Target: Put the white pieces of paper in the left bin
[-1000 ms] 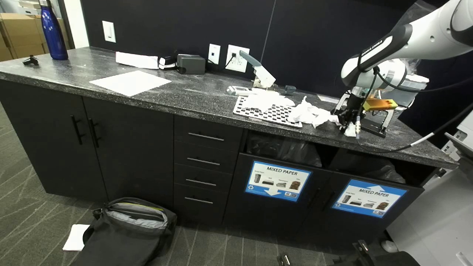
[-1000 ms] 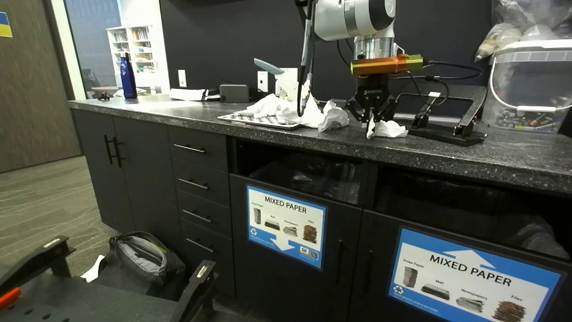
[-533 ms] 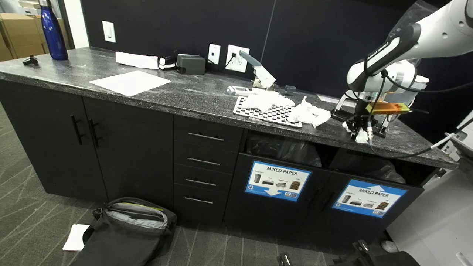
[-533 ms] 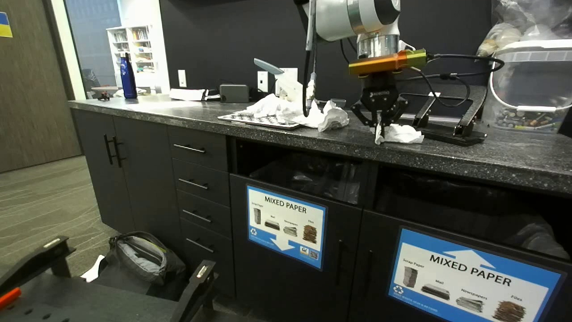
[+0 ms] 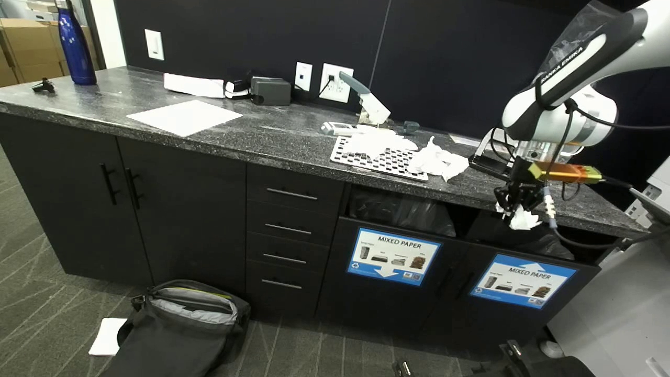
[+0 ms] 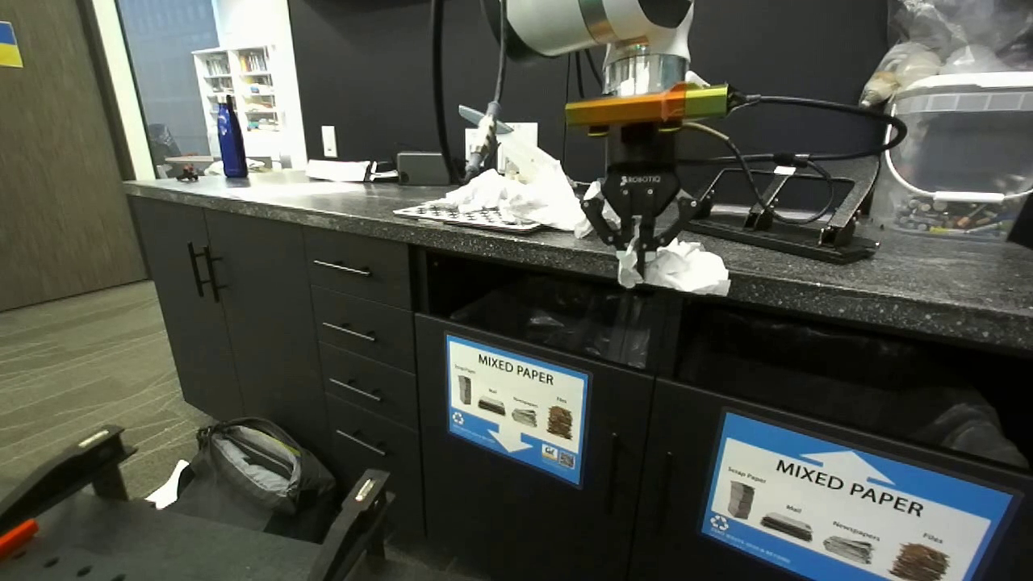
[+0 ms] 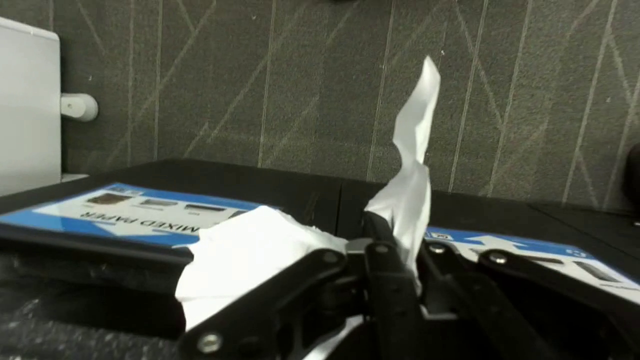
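1. Grasping one crumpled paper scrap (image 6: 692, 269) in the clenched pincer (image 6: 640, 260) by a narrow fold only, with the rest sticking out on both sides; probably enough hold for something so light.
2. Held low, out past the front edge of the worktop (image 6: 912, 274), presumably to clear it on the way down to a bin.
3. Hanging roughly above the join between the left bin (image 6: 516, 508) and the right bin (image 5: 487, 319), not yet inside either; likely needing a shift leftward before release.
4. Marked alike on both bins with "mixed paper" labels (image 6: 517, 409), so calling for care over sides.
5. To fetch later, apparently: more scraps (image 5: 438, 161), spread over a dotted sheet (image 5: 384, 165) and past its edge.
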